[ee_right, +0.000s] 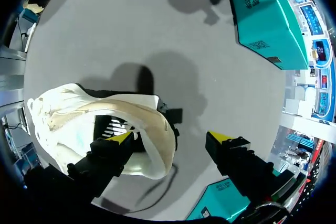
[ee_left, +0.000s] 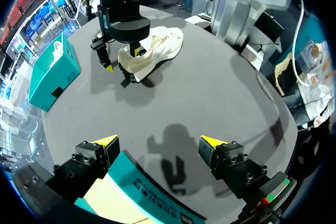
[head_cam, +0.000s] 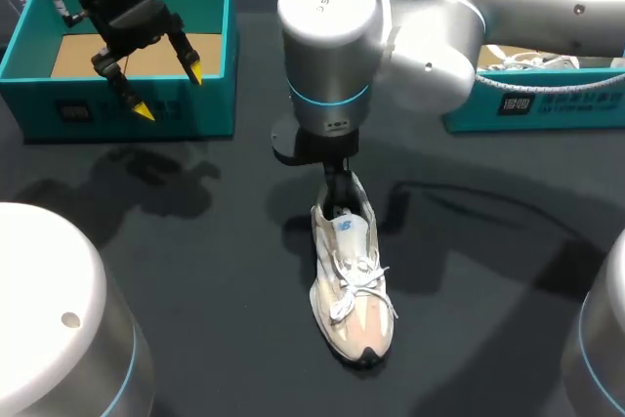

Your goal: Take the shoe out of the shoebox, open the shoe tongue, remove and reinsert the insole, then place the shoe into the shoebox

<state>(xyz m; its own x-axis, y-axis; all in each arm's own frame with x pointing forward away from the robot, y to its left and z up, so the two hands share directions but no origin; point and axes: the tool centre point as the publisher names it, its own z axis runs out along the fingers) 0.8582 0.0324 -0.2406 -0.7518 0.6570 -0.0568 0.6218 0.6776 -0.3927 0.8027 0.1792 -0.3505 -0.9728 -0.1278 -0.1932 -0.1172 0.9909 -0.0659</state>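
A dark grey table (head_cam: 195,271) lies under the right gripper (ee_right: 170,137). A second teal box (head_cam: 547,95) stands well off to that gripper's side, holding pale items too unclear to name.

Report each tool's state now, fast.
Left tool: open, empty, above the shoebox.
Right tool: open, one finger inside the shoe at the heel, the other outside; not clamped.

Bright light from overhead falls evenly on my dark desk (head_cam: 195,271), laying soft-edged shadows of my left gripper (head_cam: 171,93) and right arm (head_cam: 430,36) across it, a deeper one beside the shoe (head_cam: 352,290), and a pale sheen on the arm's silver casing.
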